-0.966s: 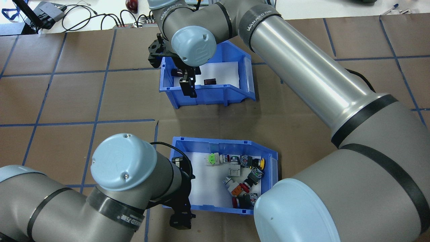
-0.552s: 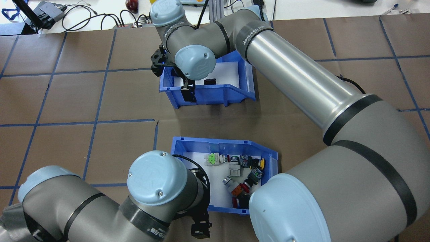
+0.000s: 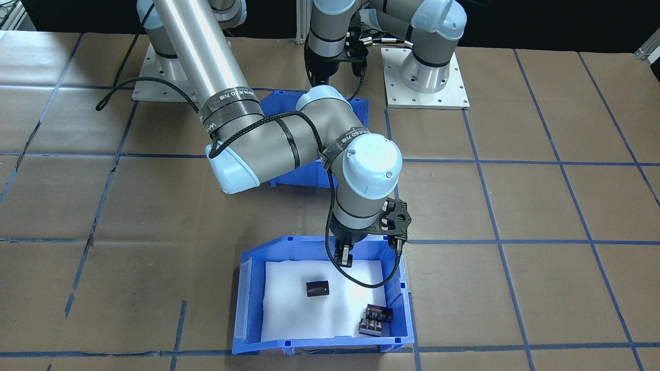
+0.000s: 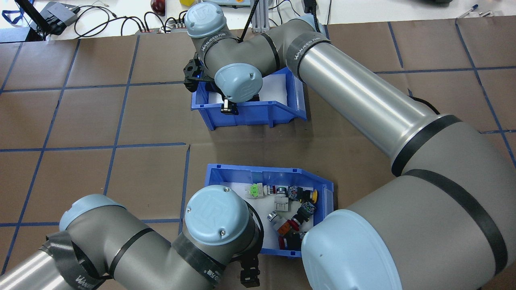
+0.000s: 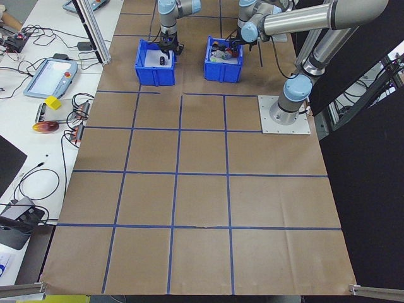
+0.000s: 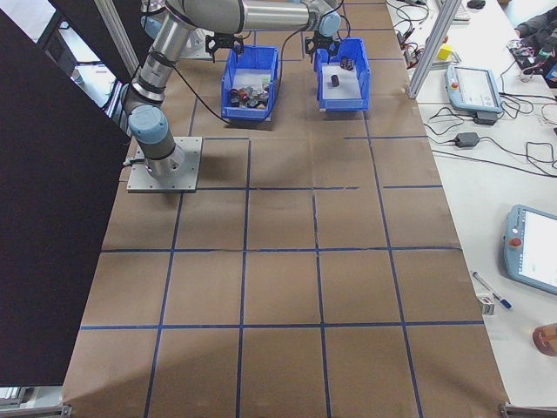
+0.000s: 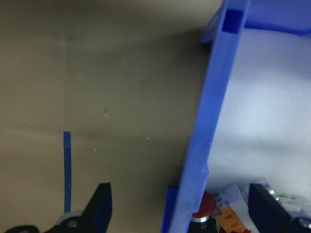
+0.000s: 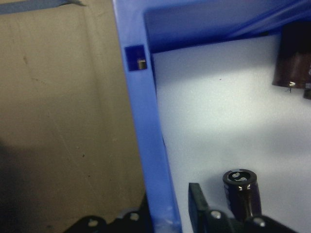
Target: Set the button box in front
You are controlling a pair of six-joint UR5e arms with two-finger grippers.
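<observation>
Two blue bins sit on the table [image 4: 80, 121], each lined with white foam, and two arms work over them.

In the overhead view the button box [image 4: 225, 177] lies at 6 o'clock, nearest the robot; the other bin [image 4: 258, 114] lies at 12 o'clock, well apart from it. The button box holds a cluster of push-buttons [image 4: 288, 213], green, red, yellow and orange, crowded toward its right half. The exact count is hard to tell; roughly eight.

The front-facing view shows what the overhead hides: the other bin's [image 3: 247, 304] floor carries a dark cylinder [image 3: 317, 289] near the middle and a dark ribbed part [image 3: 375, 319] in a corner. The right wrist view shows the same black cylinder [image 8: 241, 191] lying just beside the inner finger.

The left hand [image 7: 177, 208] straddles the button box's wall [image 7: 209, 126]: one finger outside over the table, the other inside by the buttons, spread wide and not pressing the wall. The right hand [image 8: 167, 213] likewise straddles the other bin's wall [image 8: 146, 136], fingers either side and close to it; whether they pinch it cannot be told.

The side views show both bins side by side at the table's far end.
</observation>
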